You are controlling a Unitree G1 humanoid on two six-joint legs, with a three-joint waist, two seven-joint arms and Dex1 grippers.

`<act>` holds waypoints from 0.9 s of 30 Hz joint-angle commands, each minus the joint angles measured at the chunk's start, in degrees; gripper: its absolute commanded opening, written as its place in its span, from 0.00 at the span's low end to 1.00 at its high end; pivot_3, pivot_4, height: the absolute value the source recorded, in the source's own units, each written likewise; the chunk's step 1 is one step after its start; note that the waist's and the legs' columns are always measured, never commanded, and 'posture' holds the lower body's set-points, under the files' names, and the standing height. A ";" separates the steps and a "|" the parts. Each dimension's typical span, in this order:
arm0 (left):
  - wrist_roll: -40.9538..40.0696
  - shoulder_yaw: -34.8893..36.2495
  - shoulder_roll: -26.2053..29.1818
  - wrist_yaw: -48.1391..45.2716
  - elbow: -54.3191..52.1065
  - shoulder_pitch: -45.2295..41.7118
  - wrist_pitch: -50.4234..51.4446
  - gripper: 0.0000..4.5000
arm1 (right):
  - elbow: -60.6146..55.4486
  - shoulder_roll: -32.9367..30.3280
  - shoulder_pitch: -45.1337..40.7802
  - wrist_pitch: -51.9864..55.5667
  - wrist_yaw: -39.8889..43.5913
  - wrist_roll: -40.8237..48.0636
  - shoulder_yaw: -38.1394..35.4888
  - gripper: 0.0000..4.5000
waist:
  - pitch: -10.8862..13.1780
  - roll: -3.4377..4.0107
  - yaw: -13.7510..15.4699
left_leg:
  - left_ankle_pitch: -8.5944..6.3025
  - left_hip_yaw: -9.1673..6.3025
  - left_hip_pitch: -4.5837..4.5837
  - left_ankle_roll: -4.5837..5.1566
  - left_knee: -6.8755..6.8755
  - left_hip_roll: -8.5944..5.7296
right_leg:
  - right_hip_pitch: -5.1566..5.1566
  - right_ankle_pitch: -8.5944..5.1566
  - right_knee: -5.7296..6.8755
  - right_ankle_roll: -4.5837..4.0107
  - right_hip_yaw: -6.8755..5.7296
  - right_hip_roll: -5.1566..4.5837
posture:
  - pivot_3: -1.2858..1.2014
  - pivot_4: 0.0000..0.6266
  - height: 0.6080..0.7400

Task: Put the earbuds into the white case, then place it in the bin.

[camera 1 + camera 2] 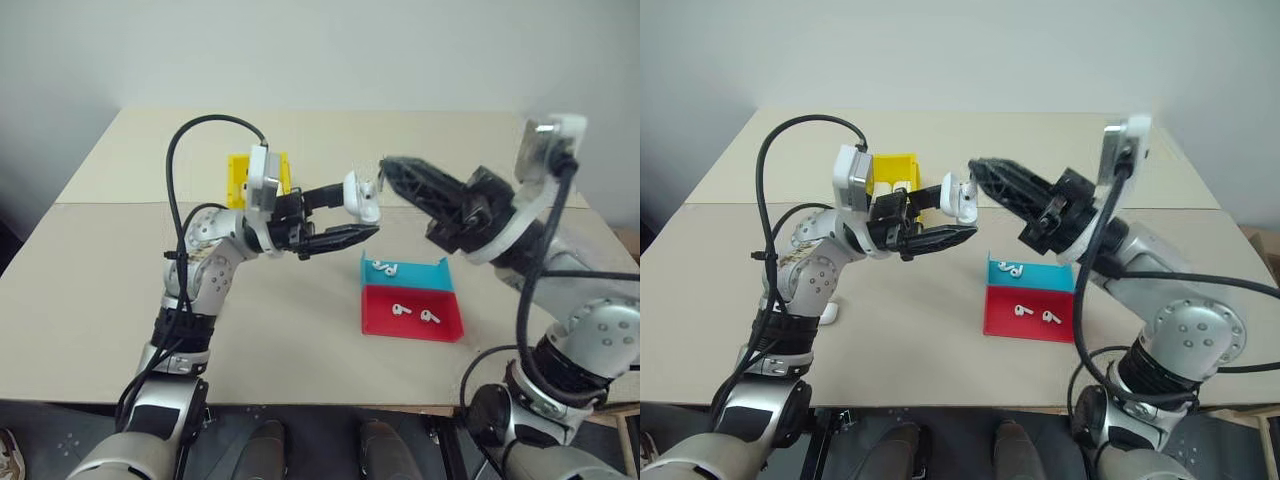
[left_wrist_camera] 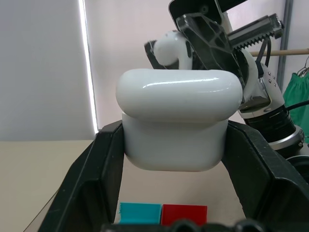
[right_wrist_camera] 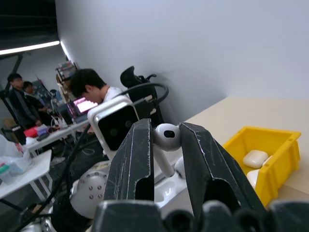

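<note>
L gripper (image 1: 335, 218): clenched on the white case (image 2: 178, 123), held up over the table (image 1: 120, 290), lid flipped open.
R gripper (image 3: 166, 145): pinching 1 earbud (image 3: 166, 137) between both fingers, head up, stem down; tips right at the open case mouth.
Earbud in grip: just above the case opening, not yet seated.
Earbuds on tray (image 1: 412, 300): 4 counted – 2 on the blue half, 2 on the red half; lying loose, the two on the blue half touching or nearly so.
Tray: 1, flat, blue half far, red half near; on the table below and to the right of the held case.
Bin (image 3: 263, 157): 1, yellow, at the far side of the table behind L gripper; upright.
Cases in bin: 2 white cases visible inside (image 3: 255, 158); second partly cut off by the bin's own wall.
People: 3 in bkgd of R wrist view, at desks, well apart from the table.
</note>
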 commanded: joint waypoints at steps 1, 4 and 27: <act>-0.25 0.45 0.09 -0.32 -0.45 -1.27 0.04 0.62 | -2.80 -1.86 0.87 -4.34 -1.84 2.82 2.40 0.14 | 0.00 0.00 -0.14 | 0.00 -0.01 0.00 0.00 0.00 0.01 | 0.00 0.00 0.00 0.00 0.00 0.01 | 0.52 0.24 1.00; -0.11 0.66 0.04 -0.22 -0.44 -1.29 0.01 0.62 | -3.23 -3.95 2.66 -6.53 -2.04 2.38 5.08 0.14 | 0.00 0.00 -0.29 | 0.00 -0.01 0.00 0.00 0.00 0.02 | 0.01 -0.01 -0.01 0.00 -0.01 0.04 | 0.52 0.24 1.00; 0.19 1.55 -0.02 0.14 -0.79 -0.31 -0.45 0.62 | -3.00 -15.54 10.59 -19.48 2.48 -0.76 12.76 0.81 | 0.01 -0.01 -0.12 | 0.00 -0.01 -0.05 0.01 0.00 0.01 | 0.01 -0.02 -0.09 0.01 -0.02 0.03 | 0.52 0.24 1.00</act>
